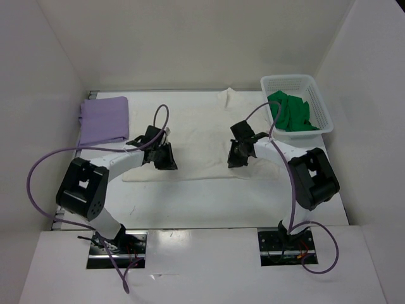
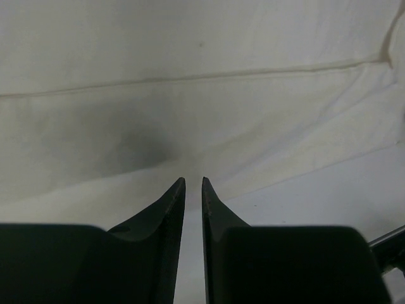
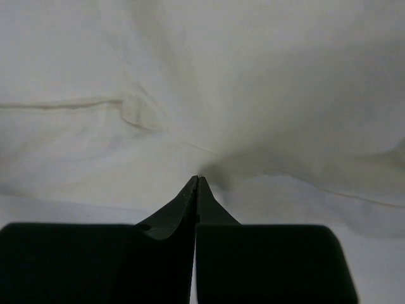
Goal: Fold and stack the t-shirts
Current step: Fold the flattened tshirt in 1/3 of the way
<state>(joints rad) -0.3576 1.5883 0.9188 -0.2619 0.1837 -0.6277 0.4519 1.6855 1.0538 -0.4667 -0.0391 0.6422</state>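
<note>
Pinching near hem of soft, limp cream t-shirt (image 1: 196, 136) spread flat mid-table (image 1: 209, 202) with right hand (image 3: 197, 178) clamped on it, left hand (image 2: 193, 180) slightly apart at hem, hem corners looking like best hold.

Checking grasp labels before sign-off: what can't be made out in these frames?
1. Left claw: whether cloth sits in its narrow gap. Left wrist view: its own fingers cover the cream t-shirt edge; top view: the wrist covers it.
2. Green t-shirt: its shape. Top view: bunched in the basket, whose walls hide its lower part.
3. Lavender t-shirt: layers beneath. Top view: its top layer covers them.
</note>
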